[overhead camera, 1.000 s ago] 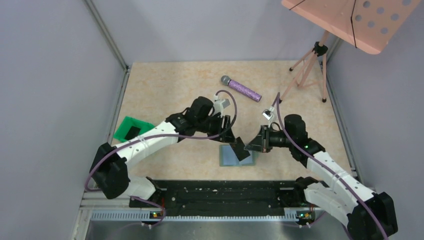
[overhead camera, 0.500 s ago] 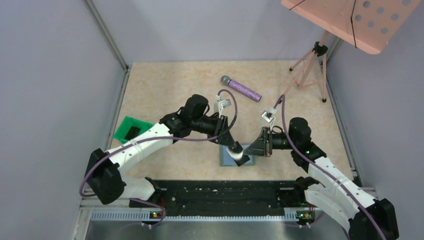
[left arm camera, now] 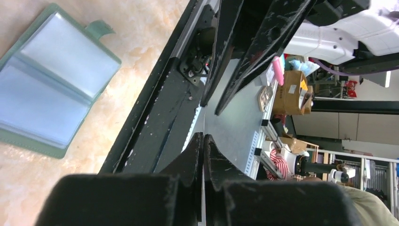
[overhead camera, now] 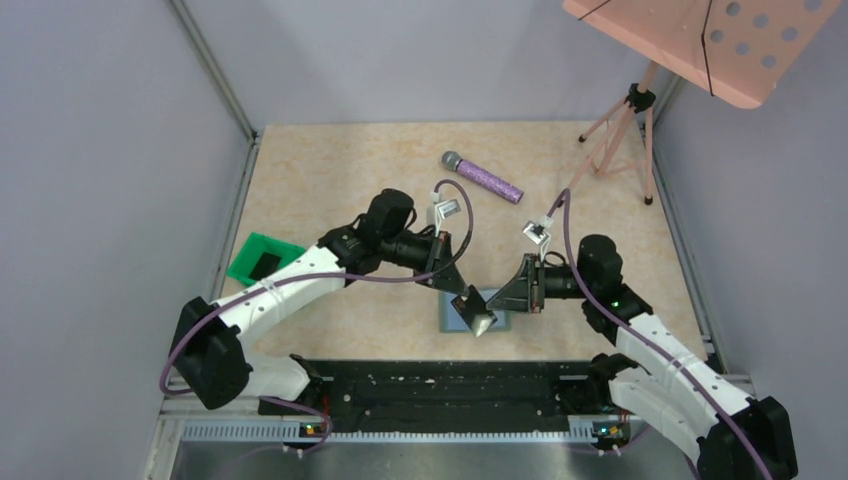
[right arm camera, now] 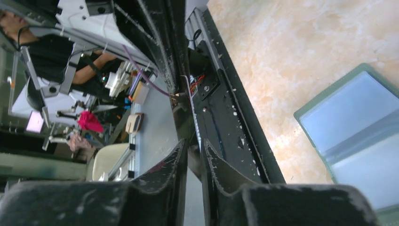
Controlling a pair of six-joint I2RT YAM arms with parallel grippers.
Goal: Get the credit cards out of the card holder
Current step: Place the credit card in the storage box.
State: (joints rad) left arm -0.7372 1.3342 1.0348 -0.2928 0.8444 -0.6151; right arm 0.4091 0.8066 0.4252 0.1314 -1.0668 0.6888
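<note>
The card holder (overhead camera: 450, 318) lies open on the table between the two arms, its pale blue panels facing up; it also shows in the left wrist view (left arm camera: 47, 80) and the right wrist view (right arm camera: 357, 127). Just above it hangs a credit card (overhead camera: 478, 318), tilted and catching the light. My left gripper (overhead camera: 468, 298) is shut on this card, whose thin edge sticks out past the fingertips (left arm camera: 203, 125). My right gripper (overhead camera: 494, 302) faces it from the right, jaws a narrow gap apart (right arm camera: 194, 143), close beside the card.
A green tray (overhead camera: 240, 262) with a dark rectangle in it (overhead camera: 265, 264) sits at the left. A purple microphone (overhead camera: 484, 177) lies at the back. A pink music stand (overhead camera: 620, 140) stands at the back right. A black rail (overhead camera: 450, 385) runs along the near edge.
My left gripper has closed on the card that the right gripper was holding. The right jaws have parted slightly. Both grippers have risen higher over the holder.
</note>
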